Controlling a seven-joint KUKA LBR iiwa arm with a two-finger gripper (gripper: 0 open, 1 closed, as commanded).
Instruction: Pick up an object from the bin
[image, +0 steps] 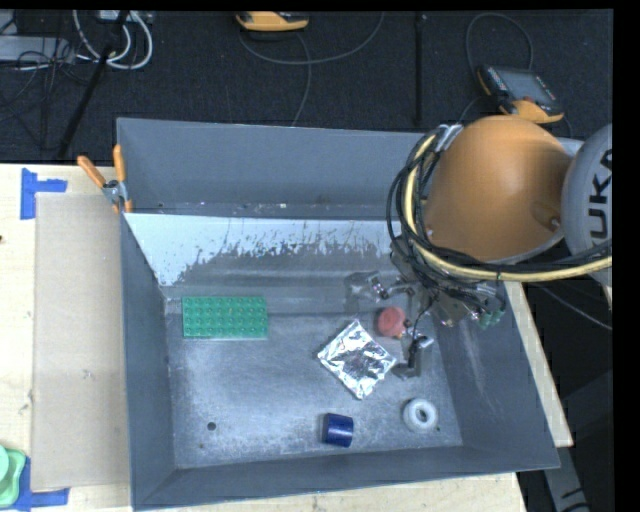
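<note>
The pincer (413, 352) is parked at the crumpled foil wrapper's (356, 360) right edge, just below the red ball (390, 321). Its opening can't be told. The ball could easily get knocked away, or the foil merely snagged.

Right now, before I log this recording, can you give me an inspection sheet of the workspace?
Surface: grey metal bin, floor speckled, far wall scratched.
Job's things: green studded plate at left; crumpled silver foil mid-bin; small red ball just behind it; blue cap and white ring near the front wall.
Clutter: orange-handled pliers at the bin's back left corner, green item at the table's front left, yellow meters behind the bin.
Grippers: gripper low at the foil's right edge, beside the red ball; hold cannot be told.
Cables: black and yellow cables looped round the arm's orange cover.
Surroundings: dark floor behind the bin, loose wires on it.
</note>
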